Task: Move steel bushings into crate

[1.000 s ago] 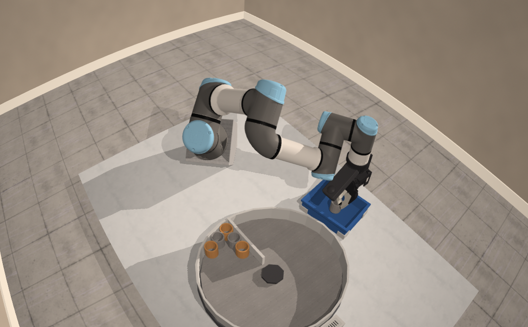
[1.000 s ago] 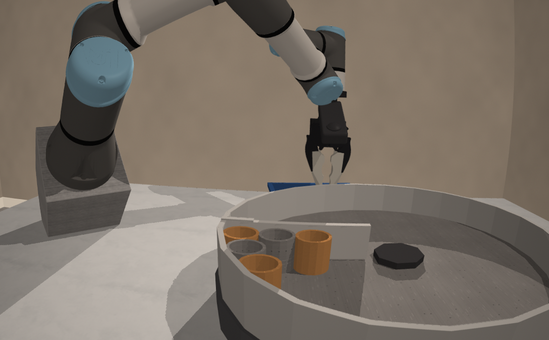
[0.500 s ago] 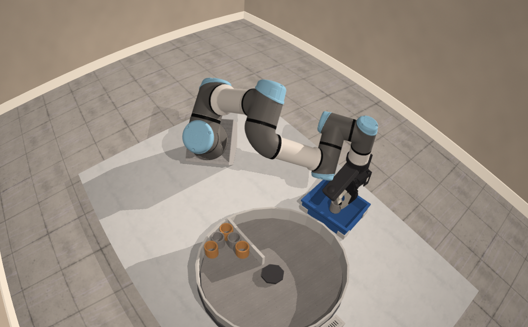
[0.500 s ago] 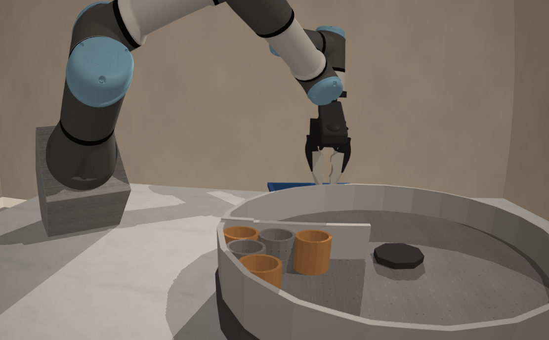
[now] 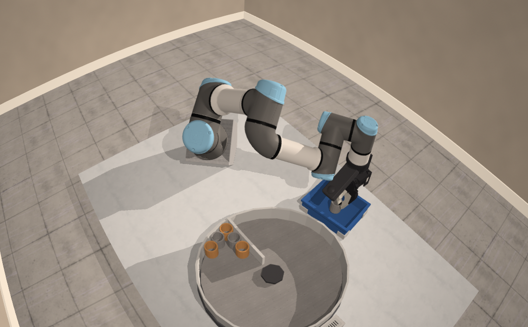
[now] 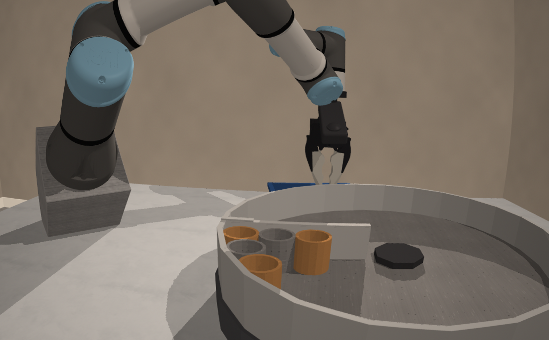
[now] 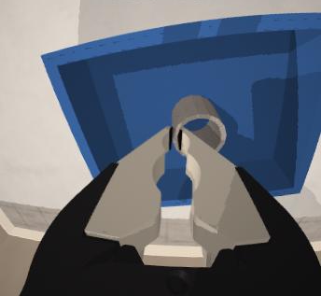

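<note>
My gripper (image 7: 174, 128) (image 5: 341, 199) (image 6: 328, 179) is shut on the wall of a grey steel bushing (image 7: 200, 119) (image 5: 334, 207) and holds it upright inside the blue crate (image 7: 89, 101) (image 5: 356, 218) (image 6: 284, 185), low over the crate floor. On the turntable (image 5: 318, 251) (image 6: 437, 270), in a walled-off wedge at the left, stand two grey steel bushings (image 5: 217, 237) (image 5: 233, 238) (image 6: 276, 238) (image 6: 245, 248) and three orange bushings (image 5: 211, 248) (image 5: 242, 248) (image 5: 225, 229) (image 6: 312, 251) (image 6: 262, 268) (image 6: 240, 233).
A black octagonal hub (image 5: 272, 274) (image 6: 398, 255) sits at the turntable's centre. A straight divider wall (image 6: 344, 236) bounds the bushing wedge. The arm's base block (image 6: 82, 202) stands at the back left of the table.
</note>
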{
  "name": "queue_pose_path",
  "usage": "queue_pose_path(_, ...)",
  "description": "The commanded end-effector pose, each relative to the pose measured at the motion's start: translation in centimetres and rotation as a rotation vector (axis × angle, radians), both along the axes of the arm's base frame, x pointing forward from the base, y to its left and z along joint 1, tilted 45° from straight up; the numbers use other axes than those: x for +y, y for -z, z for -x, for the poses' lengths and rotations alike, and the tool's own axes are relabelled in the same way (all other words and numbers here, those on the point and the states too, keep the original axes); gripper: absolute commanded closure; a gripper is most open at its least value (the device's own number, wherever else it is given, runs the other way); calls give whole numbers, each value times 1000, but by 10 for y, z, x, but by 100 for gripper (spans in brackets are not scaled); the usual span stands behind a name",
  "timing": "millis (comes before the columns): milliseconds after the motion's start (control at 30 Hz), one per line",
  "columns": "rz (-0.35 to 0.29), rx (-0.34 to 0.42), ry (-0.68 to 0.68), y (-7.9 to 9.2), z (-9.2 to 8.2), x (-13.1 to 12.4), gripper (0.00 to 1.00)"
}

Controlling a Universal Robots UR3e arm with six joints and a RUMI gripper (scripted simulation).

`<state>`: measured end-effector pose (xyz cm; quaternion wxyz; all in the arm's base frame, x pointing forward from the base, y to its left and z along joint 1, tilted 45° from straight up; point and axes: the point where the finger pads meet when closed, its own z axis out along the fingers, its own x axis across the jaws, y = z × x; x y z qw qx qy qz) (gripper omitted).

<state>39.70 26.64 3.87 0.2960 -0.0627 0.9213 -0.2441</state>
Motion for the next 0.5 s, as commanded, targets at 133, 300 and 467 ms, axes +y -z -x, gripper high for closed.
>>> queue_pose_path(133,-2,-2,-1,0,-1,0,100)
queue_pose_path(300,-2,-2,-1,2,-2,-1,100)
queue_pose_path(467,-2,-2,-1,3,-3,-1,100)
